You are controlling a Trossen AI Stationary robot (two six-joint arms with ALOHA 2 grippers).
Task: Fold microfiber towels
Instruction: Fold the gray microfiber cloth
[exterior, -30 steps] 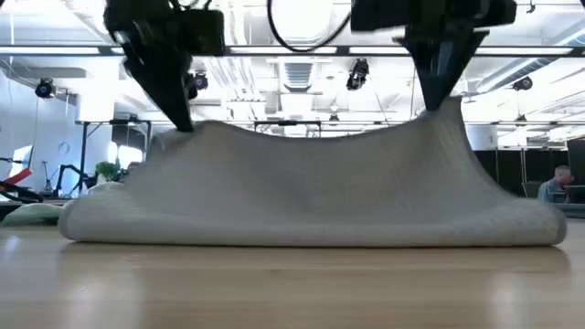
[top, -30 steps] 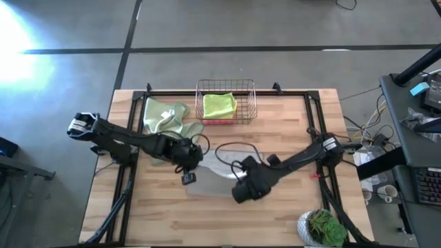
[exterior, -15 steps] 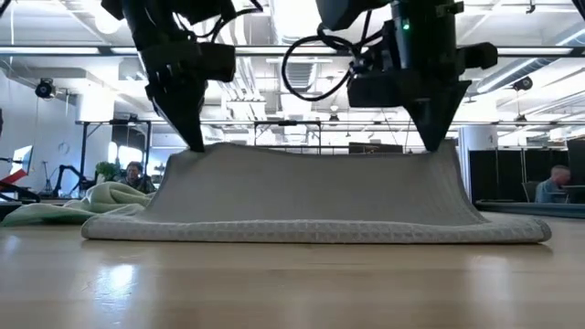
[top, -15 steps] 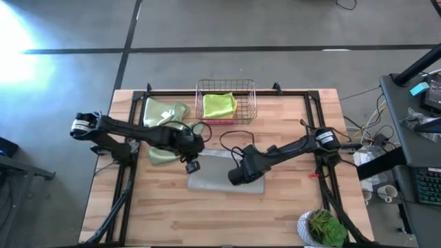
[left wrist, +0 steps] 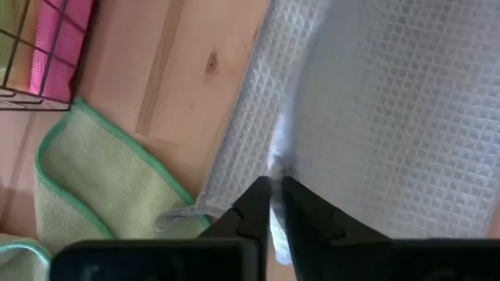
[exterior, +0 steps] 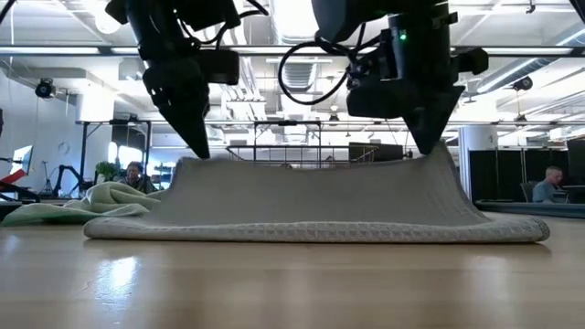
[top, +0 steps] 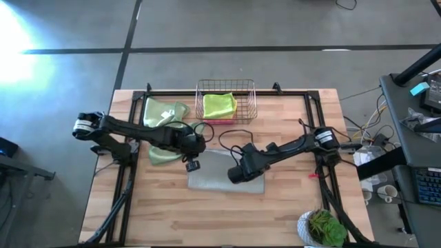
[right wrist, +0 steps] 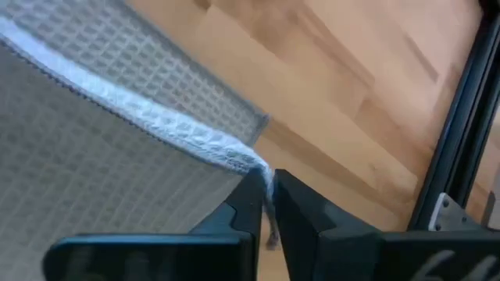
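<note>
Grey-beige towel [top: 226, 176] | mid-bench, folded in half, far edge lifted | left gripper [exterior: 199, 151] pinched on far-left corner | right gripper [exterior: 426, 146] pinched on far-right corner | soft, light, limp waffle weave; judged best held at corners

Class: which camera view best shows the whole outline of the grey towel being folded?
The high view: the grey towel lies there as a full rectangle on the table. The low view gives only its side profile, lifted at two corners. Each wrist view shows one patch of its weave.
</note>
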